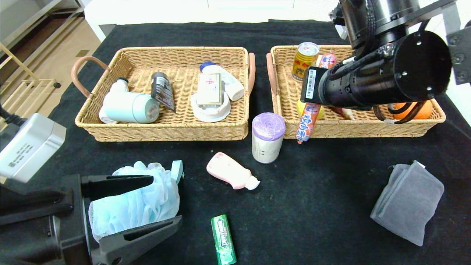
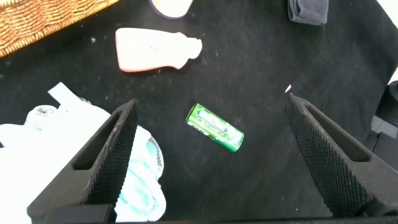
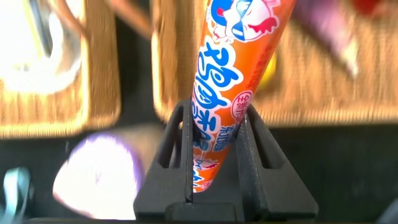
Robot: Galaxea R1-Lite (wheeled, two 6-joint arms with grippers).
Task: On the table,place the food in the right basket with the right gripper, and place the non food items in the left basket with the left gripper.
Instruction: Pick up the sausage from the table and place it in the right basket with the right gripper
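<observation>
Sausage (image 3: pixel 233 81) wrapper, blue Chinese print

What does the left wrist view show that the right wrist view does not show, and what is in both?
Only the left wrist view shows the open left gripper over the table, one finger against the bath pouf, with the chewing-gum pack, the pink bottle and a corner of the grey towel.

Only the right wrist view shows the right gripper shut on the sausage at the right basket.

Both show the bag roll and the left basket.
</observation>
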